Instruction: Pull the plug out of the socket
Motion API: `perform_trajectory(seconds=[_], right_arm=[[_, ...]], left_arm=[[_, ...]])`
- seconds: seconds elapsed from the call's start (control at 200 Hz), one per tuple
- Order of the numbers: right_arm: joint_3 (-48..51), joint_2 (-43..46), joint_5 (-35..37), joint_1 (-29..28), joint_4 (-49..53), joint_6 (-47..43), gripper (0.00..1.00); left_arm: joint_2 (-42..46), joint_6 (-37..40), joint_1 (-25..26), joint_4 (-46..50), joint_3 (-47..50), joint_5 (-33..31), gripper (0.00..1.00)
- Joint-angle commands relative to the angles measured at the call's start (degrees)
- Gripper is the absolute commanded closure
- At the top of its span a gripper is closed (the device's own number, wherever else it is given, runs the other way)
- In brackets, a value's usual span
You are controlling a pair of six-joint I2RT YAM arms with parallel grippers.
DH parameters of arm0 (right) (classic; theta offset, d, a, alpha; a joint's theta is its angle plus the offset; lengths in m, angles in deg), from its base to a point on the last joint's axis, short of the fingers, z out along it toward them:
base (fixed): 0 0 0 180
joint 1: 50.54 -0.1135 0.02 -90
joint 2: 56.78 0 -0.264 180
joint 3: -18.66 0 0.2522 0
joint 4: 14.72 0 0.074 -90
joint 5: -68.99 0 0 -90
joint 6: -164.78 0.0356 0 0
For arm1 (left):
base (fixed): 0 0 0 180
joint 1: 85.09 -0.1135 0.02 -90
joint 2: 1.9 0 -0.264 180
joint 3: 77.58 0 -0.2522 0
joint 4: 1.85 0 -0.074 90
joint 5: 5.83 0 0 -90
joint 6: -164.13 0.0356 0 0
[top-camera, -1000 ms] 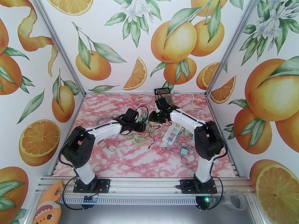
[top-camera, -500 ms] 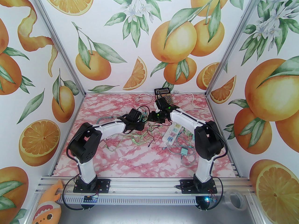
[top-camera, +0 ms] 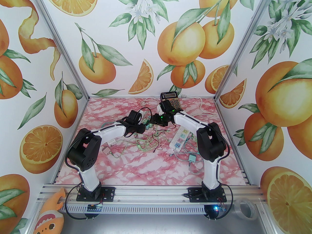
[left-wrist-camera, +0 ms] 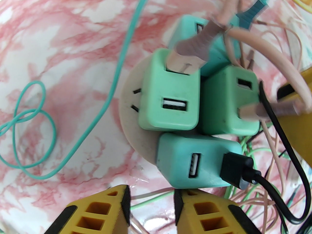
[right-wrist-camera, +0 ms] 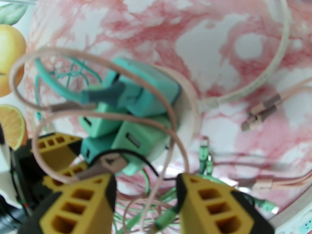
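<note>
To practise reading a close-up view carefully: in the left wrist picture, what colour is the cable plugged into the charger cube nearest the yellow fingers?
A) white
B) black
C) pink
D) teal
B: the charger cube just above the left gripper has a black cable in its right-hand port. The pink cables go into other cubes.
</note>
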State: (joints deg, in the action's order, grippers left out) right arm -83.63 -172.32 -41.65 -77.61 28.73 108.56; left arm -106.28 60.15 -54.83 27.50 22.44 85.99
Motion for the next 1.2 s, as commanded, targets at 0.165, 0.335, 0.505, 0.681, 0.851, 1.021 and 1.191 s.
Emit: perform_trajectory(seconds=[0.165, 0.335, 0.505, 0.681, 0.851, 1.021, 1.191], right_arm=[[1.0, 2.3, 0.8, 3.3, -1.6, 1.7, 0.52], [1.8, 4.0, 1.0, 4.1, -0.9, 1.4, 0.52], [2.2, 4.9, 0.1, 4.1, -0.7, 1.1, 0.51], [1.5, 4.6, -1.7, 4.0, -0.9, 0.9, 0.51], [-1.8, 1.0, -4.7, 3.5, -0.3, 0.8, 0.51], [-5.9, -3.2, -7.0, 1.8, -0.2, 0.8, 0.51], [-6.3, -5.3, -7.9, 1.2, -0.2, 1.1, 0.51]], left_arm=[[2.1, 0.6, 2.2, -2.1, 1.6, 1.8, 0.4], [-0.3, -0.7, 2.7, -3.7, -0.8, -0.5, 0.32], [-3.9, -0.4, 2.6, -4.6, -4.0, -2.7, 0.32], [-6.3, -0.1, 2.1, -5.3, -6.0, -2.7, 0.37], [-5.3, 1.4, 1.8, -4.8, -4.9, -2.8, 0.66], [-2.4, 2.8, 0.7, -3.2, -2.1, -1.7, 0.68], [-1.2, 3.3, 0.2, -2.6, -0.7, -0.3, 0.68]])
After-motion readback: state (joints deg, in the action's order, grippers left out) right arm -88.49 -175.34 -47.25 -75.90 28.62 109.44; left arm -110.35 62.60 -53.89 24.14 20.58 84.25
